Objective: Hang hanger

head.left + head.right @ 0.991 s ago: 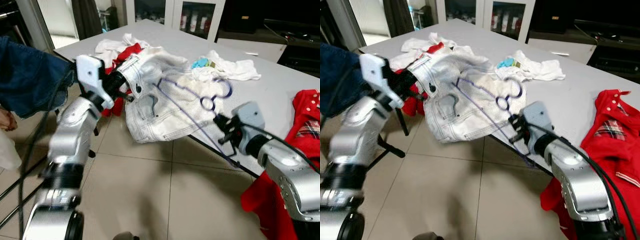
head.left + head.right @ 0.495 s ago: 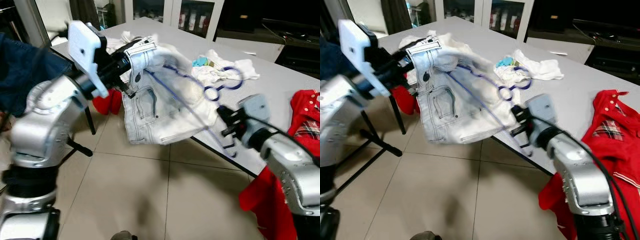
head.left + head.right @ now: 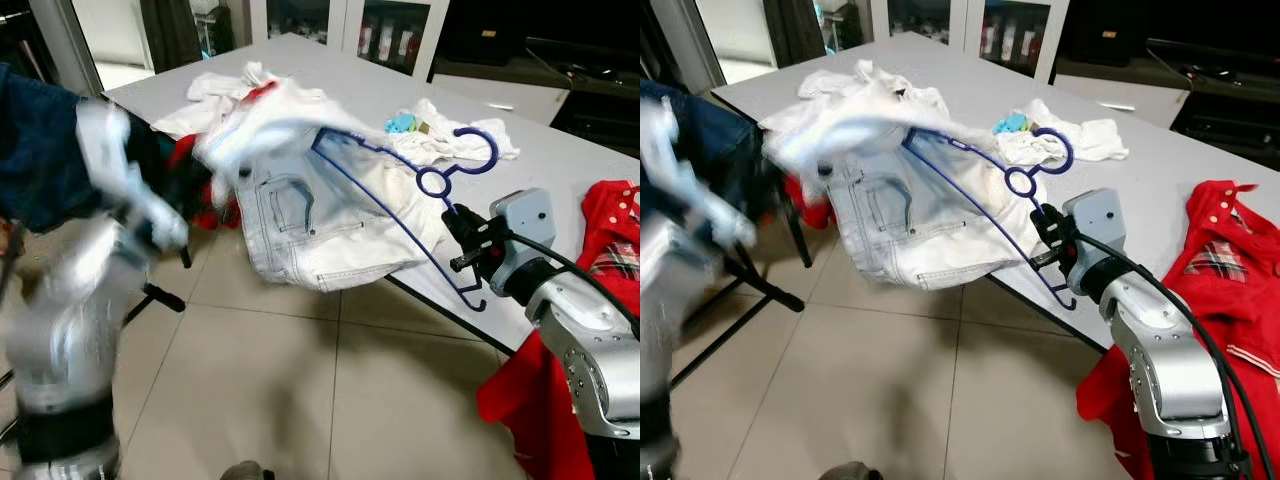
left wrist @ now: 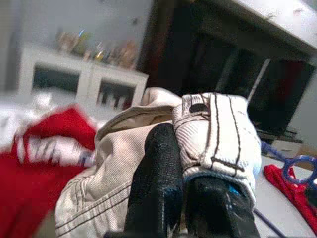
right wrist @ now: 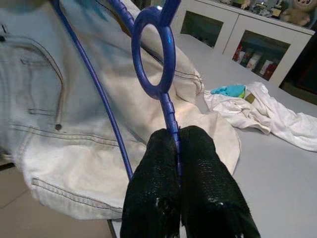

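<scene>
Grey table (image 3: 560, 170) is sitting ahead of the robot, used here as the landmark, with white cloths (image 3: 455, 135) lying on it toward the far side and a red garment (image 3: 610, 240) draping over its right near edge. Pale denim jeans (image 3: 320, 215) are hanging off the table's near left edge, half over the tiled floor, waistband end lifted. Left gripper (image 4: 190, 198) is pinching that waistband between closed fingers, off the table's left corner; the arm is blurred in the head views. Blue hanger (image 3: 400, 200) is lying across the jeans, just above the table's near edge, with its hook (image 3: 478, 150) over the table top and its far end reaching up-left under the lifted denim. Right gripper (image 5: 178, 163) is clamping tight on the hanger's shaft just below the ring (image 5: 153, 54), at the table's near edge. Key relation: the hanger's long axis is running from the right gripper diagonally toward the left gripper, so the right one is the nearer hand and is carrying it. Hanger looks thin, blue plastic, ring under an open hook, one arm threaded against the jeans. Whether it is actually inside the waistband can't be told.
</scene>
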